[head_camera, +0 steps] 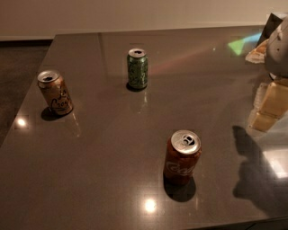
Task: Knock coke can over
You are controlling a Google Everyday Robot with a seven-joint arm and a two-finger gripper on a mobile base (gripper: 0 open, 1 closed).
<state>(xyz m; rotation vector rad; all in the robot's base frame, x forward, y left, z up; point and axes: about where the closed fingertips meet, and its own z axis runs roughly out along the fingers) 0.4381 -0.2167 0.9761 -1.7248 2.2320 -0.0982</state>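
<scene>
The gripper (270,105) is hanging at the frame's right edge, around three o'clock; whether it is open or closed cannot be told. The coke can (182,157) is standing upright on the table (103,143), well apart from the gripper and lying toward its eight o'clock, likely calling for a sideways push.

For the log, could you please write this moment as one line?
coke can upright, untouched | gripper at right edge, apart | not yet knocked

Probably an office or lab room: a broad, glossy dark table (90,179) mirrors ceiling lights, with a plain pale wall (135,13) at 12 o'clock. The gripper (278,49) is at 2 o'clock.
</scene>
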